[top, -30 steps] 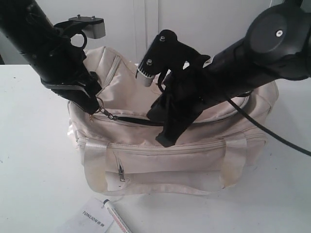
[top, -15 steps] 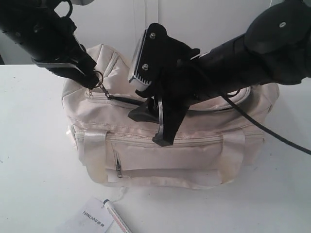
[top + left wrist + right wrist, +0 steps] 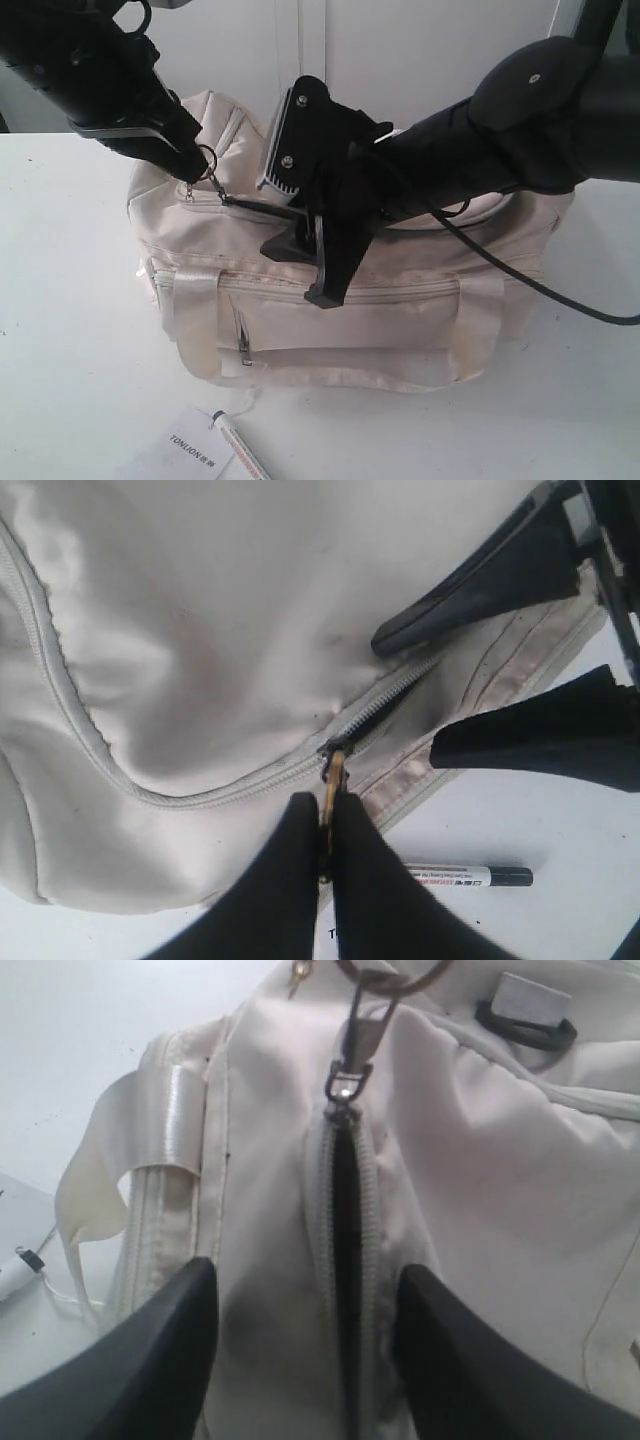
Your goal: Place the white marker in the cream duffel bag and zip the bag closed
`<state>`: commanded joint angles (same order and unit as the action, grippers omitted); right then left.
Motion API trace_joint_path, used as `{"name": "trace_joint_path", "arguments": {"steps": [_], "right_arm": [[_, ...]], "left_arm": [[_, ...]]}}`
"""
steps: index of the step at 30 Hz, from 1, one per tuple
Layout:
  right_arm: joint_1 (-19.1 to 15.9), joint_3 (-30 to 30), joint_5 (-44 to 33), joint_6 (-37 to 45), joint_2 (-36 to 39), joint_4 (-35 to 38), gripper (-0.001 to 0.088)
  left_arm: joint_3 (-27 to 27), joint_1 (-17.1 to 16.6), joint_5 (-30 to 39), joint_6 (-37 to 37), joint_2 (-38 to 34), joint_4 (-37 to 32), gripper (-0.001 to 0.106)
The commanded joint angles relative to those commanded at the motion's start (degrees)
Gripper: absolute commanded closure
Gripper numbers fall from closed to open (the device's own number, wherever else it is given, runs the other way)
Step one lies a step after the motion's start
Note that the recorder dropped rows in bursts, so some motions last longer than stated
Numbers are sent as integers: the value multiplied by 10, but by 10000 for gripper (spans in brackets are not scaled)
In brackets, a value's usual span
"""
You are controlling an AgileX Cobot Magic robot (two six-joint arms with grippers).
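Exterior: the slim white cylindrical marker [image 3: 240,452] lies on the white counter [image 3: 70,330] before the soft cream fabric duffel bag [image 3: 350,325]. Left wrist: left gripper [image 3: 325,818], jaws clamped on the gold zipper ring [image 3: 335,770]. Right wrist: right gripper [image 3: 305,1280], jaws apart.

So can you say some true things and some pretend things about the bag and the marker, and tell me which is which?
1. The white marker is inside the cream duffel bag. False: it lies on the table in front of the bag, next to the paper tag.
2. The left fingers are pinching the gold zipper pull. True.
3. The right fingers are holding the marker. False: they are open and empty, above the bag.
4. The top zip is partly open. True: a dark gap shows along it.
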<state>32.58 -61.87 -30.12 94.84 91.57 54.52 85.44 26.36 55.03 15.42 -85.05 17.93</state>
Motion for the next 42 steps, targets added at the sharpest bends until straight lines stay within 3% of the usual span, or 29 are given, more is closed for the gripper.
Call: {"name": "trace_joint_path", "arguments": {"steps": [10,27,36,42], "right_arm": [[0,0,0,0,0,-2,868],[0,0,8,-6,-39,-4,868],[0,0,-31,-87,-39,-136,868],[0,0,-37,-117,-39,-158,868]], "left_arm": [[0,0,0,0,0,-5,1053],[-1,0,16,0,-13,-82,1053],[-1,0,31,0,-28,-137,1053],[-1,0,32,0,-36,-167,1053]]}}
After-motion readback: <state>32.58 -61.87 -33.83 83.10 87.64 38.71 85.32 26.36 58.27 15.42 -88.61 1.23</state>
